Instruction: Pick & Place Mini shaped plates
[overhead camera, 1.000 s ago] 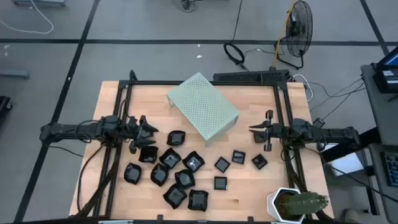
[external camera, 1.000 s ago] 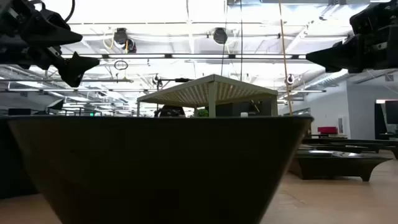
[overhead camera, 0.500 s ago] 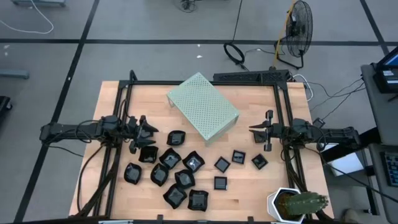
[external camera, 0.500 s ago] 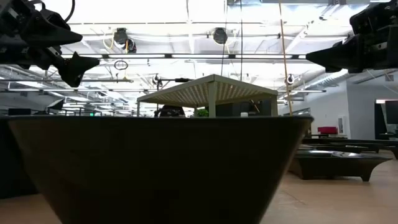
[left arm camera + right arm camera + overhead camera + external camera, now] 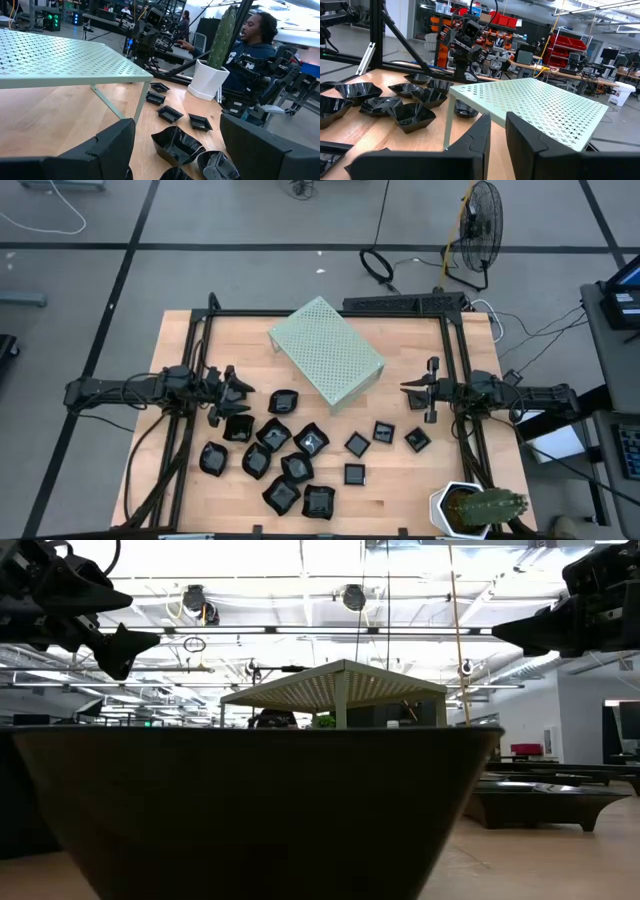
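Several glossy black mini plates lie flat on the wooden table. The larger wavy-edged ones cluster near the front left (image 5: pixel 272 433), and small squares (image 5: pixel 383 432) lie to their right. They also show in the left wrist view (image 5: pixel 176 145) and the right wrist view (image 5: pixel 410 114). My left gripper (image 5: pixel 243 391) hovers open at the cluster's far left, above the table (image 5: pixel 175 122). My right gripper (image 5: pixel 405 388) hovers shut, far of the small squares (image 5: pixel 497 120). Neither touches a plate.
A pale green perforated box (image 5: pixel 327 352) stands on thin legs at the table's far middle, between the two arms. A cactus in a white pot (image 5: pixel 470 505) stands at the near right corner. One black dish (image 5: pixel 260 810) fills most of the low view. A person sits beyond the table (image 5: pixel 252 40).
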